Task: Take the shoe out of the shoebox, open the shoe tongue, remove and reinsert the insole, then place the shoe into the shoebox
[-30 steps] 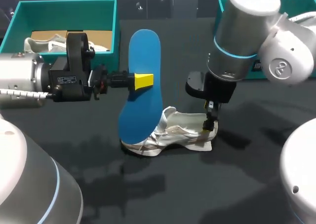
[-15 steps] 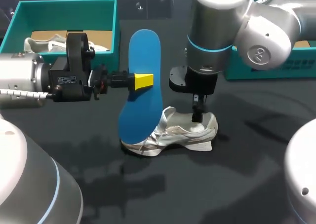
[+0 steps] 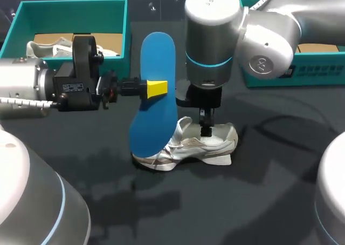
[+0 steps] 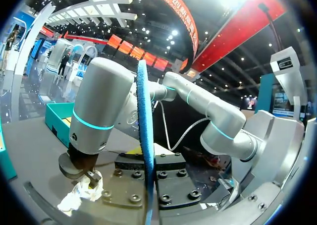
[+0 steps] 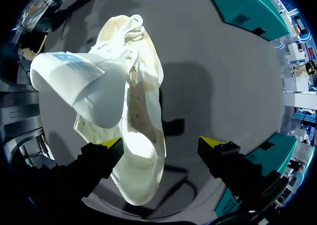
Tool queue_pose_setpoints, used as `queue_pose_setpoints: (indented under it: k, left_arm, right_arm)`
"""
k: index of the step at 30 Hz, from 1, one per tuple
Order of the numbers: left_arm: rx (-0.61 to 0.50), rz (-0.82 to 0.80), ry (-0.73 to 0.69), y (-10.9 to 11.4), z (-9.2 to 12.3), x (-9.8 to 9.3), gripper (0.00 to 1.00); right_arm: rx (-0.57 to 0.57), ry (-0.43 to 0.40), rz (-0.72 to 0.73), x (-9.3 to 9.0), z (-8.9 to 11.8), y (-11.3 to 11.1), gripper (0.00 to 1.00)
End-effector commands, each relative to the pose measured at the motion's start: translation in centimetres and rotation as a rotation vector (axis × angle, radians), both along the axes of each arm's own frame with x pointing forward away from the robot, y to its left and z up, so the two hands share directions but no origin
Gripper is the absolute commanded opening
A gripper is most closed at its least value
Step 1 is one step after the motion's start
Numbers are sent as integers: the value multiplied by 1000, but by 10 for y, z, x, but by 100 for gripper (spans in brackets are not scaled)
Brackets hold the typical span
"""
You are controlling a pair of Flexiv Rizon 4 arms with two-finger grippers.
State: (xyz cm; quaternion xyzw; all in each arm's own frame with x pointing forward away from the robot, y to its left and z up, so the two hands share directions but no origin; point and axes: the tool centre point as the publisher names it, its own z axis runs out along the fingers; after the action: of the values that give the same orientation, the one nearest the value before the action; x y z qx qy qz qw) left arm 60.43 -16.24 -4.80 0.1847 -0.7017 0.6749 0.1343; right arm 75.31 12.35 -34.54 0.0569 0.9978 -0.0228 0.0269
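Roughly midway, judging from the dark tabletop (image 3: 259, 202): shoe out, tongue open, insole removed, nothing put back yet. At back left, a teal shoebox (image 3: 73, 4), right behind the left hand. Out of the shoe and held upright in the air, the blue insole (image 3: 158, 56), with the left hand (image 3: 157, 88) clenched on its middle and its lower end near the toe. Just right of it, standing on its sole at mid-tabletop, the white shoe (image 3: 188, 145), tongue pulled up. Over the heel opening, the right hand (image 5: 162, 144), released, its 2 yellow tips spread with the heel between them, grasping nothing. Left to do: slide the insole back in, then set the shoe into the shoebox.
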Motion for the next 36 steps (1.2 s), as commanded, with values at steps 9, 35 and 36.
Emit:
queue_pose_setpoints:
  k: [9, 35, 36]
  left_arm:
    - [-2, 2, -1, -1, -1, 0, 0]
    - [-2, 2, -1, -1, -1, 0, 0]
    - [-2, 2, -1, -1, -1, 0, 0]
  right_arm:
    - [30, 11, 5, 4, -28, 1, 90]
    - [34, 53, 13, -3, -41, 1, 0]
    - [33, 53, 12, -4, -40, 1, 0]
